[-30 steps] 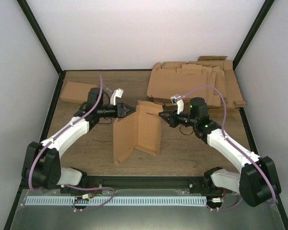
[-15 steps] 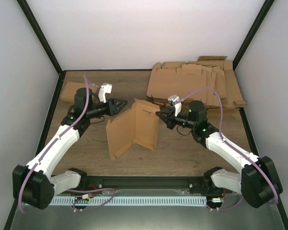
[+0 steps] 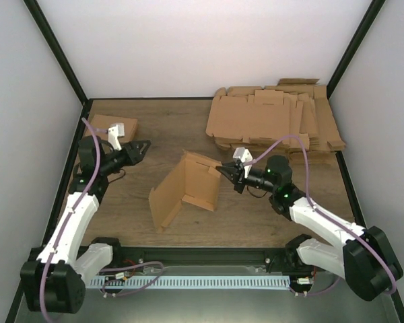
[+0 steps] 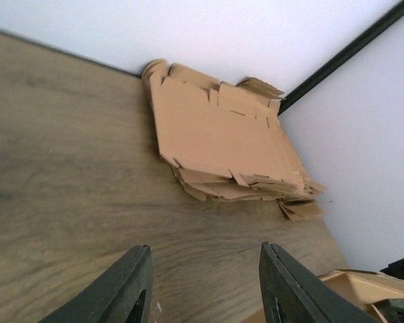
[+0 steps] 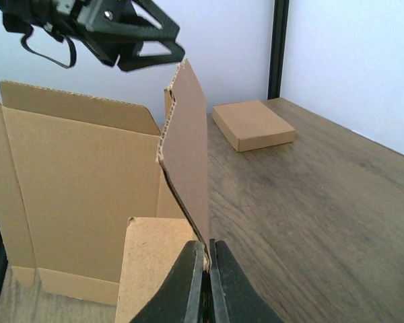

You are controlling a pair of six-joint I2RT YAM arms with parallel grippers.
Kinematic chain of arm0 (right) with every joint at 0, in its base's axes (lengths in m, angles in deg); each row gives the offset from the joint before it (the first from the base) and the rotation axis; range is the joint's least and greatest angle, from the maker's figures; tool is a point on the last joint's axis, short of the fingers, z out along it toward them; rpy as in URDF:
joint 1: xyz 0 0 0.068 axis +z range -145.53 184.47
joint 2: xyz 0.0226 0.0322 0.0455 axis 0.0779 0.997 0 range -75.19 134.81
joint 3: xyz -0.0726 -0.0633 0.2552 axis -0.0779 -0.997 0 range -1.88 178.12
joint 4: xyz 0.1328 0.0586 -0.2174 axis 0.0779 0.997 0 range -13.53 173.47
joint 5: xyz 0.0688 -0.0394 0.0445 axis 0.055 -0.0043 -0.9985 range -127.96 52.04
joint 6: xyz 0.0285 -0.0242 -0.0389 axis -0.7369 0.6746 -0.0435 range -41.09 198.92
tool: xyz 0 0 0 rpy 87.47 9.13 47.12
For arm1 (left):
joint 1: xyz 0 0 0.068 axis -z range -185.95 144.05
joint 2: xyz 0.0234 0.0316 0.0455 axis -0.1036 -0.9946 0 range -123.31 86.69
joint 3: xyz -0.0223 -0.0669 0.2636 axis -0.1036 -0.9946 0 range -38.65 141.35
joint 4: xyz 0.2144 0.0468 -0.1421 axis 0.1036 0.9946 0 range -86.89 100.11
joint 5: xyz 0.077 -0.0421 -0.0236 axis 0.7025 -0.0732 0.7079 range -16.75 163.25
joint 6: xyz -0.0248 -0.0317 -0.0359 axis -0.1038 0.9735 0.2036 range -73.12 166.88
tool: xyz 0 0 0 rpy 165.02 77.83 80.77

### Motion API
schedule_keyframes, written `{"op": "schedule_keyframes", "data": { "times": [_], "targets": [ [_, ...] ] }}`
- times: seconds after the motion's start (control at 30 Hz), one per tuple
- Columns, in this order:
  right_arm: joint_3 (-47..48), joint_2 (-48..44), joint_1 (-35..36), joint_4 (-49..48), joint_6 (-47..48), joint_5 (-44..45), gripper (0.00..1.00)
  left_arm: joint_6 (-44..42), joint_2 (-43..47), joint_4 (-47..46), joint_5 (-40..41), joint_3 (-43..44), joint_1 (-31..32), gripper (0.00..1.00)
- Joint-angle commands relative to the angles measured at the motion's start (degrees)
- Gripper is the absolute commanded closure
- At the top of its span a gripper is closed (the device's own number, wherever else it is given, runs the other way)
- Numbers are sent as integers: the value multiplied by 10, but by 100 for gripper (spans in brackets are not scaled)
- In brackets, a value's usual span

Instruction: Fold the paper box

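The paper box (image 3: 185,188) is a brown die-cut sheet half raised on the table's middle, its panels standing at an angle. My right gripper (image 3: 221,171) is shut on the edge of its right flap; in the right wrist view that thin flap (image 5: 188,148) rises from between the closed fingers (image 5: 188,282). My left gripper (image 3: 145,144) hangs open over the left of the table, well clear of the box. In the left wrist view its fingers (image 4: 131,286) stand apart with only bare wood between them, and a corner of the box (image 4: 363,289) shows at lower right.
A thick pile of flat brown cardboard sheets (image 3: 276,118) lies at the back right, also in the left wrist view (image 4: 222,141). A small folded brown box (image 3: 108,128) sits at the back left, seen too from the right wrist (image 5: 252,124). Black frame posts edge the table.
My left gripper has let go of the box, opened and pulled back to the left. The box has tilted and shifted slightly to the left, still held by the right gripper.
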Motion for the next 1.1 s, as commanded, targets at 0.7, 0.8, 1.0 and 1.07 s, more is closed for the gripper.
{"op": "schedule_keyframes", "data": {
  "times": [0.7,0.8,1.0,1.07],
  "targets": [
    [-29,29,47,-57,75,44,99,67,-81,-110,-235,-67,15,50],
    [-29,30,48,-51,68,46,99,66,-90,-108,-240,-66,19,51],
    [-36,30,47,-52,62,44,99,59,-96,-101,-240,-64,36,51],
    [-39,32,47,-52,59,45,98,63,-99,-106,-235,-64,44,51]
  ]
}}
